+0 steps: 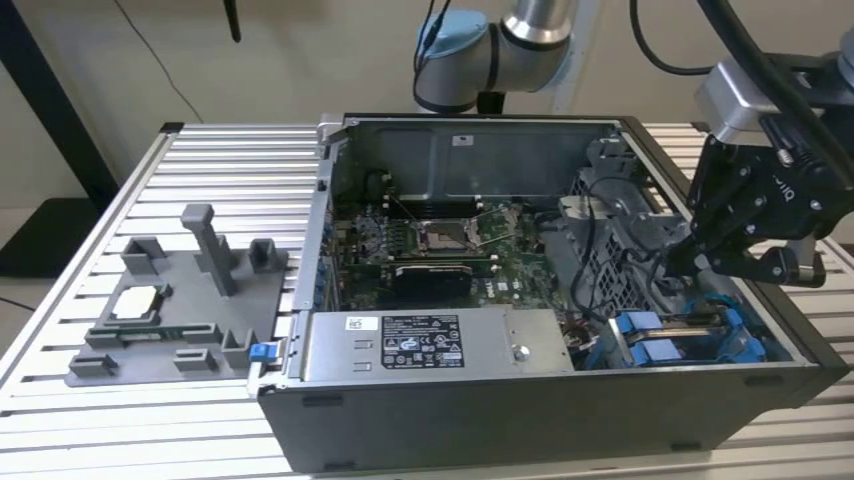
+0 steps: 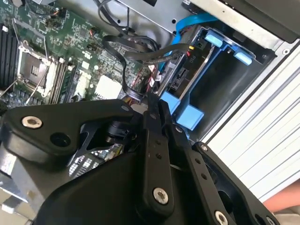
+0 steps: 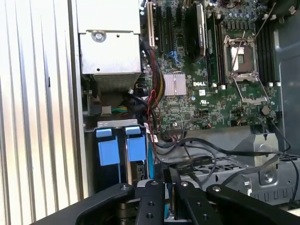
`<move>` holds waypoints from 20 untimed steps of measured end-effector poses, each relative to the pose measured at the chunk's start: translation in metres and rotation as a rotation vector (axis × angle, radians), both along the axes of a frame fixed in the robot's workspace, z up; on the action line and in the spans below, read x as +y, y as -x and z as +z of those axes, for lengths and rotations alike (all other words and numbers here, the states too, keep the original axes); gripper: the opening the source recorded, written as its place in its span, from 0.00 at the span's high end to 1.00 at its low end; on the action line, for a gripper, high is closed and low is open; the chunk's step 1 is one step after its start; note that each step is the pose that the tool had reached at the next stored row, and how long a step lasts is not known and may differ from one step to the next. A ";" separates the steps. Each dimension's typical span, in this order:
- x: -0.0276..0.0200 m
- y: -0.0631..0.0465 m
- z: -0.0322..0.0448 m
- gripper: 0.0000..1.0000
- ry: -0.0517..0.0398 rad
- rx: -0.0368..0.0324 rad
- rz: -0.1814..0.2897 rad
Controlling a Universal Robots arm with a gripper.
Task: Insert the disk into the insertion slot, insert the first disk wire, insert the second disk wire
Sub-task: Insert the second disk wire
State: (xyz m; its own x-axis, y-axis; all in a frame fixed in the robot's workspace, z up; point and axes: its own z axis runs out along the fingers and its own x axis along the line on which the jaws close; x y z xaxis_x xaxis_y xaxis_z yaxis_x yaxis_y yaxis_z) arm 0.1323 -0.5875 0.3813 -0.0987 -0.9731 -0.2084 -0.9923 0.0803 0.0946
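Hand (image 2: 157, 101) clenched, tips pinched mid-frame in the second wrist view, right by the disk's (image 2: 183, 75) end; what it grips I can't tell, so stay square to that end, push straight, gently.

Noted: arm (image 1: 538, 20) was a silver-grey tube, its grey joint housing fitted with a light blue cap (image 1: 445, 40). Thick black cables (image 1: 741, 45) looped above a silver wrist block (image 1: 727, 100). The gripper (image 2: 152, 101) was matt black, built of flat linkage bars (image 2: 157, 154) pinned with silver screws (image 2: 161, 196); small white marking (image 1: 787, 187) on its body.
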 end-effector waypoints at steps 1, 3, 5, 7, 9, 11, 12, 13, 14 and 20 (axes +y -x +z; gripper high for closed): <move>0.0000 0.000 0.0000 1.00 0.0000 0.0000 0.000; 0.0000 0.000 0.0000 1.00 0.0001 0.0000 0.000; 0.0000 0.000 0.0000 1.00 0.0001 0.0000 0.000; 0.0000 0.000 -0.0002 1.00 0.0000 0.0000 0.000; 0.0000 0.000 -0.0002 1.00 0.0001 0.0000 0.000; 0.0000 0.000 -0.0002 1.00 0.0001 0.0000 0.000; 0.0000 0.000 -0.0003 1.00 0.0001 0.0000 0.000; 0.0000 0.000 -0.0004 1.00 0.0001 0.0000 0.000; 0.0000 0.000 -0.0005 1.00 0.0000 0.0000 0.000; 0.0000 0.000 -0.0023 1.00 0.0006 -0.0007 0.000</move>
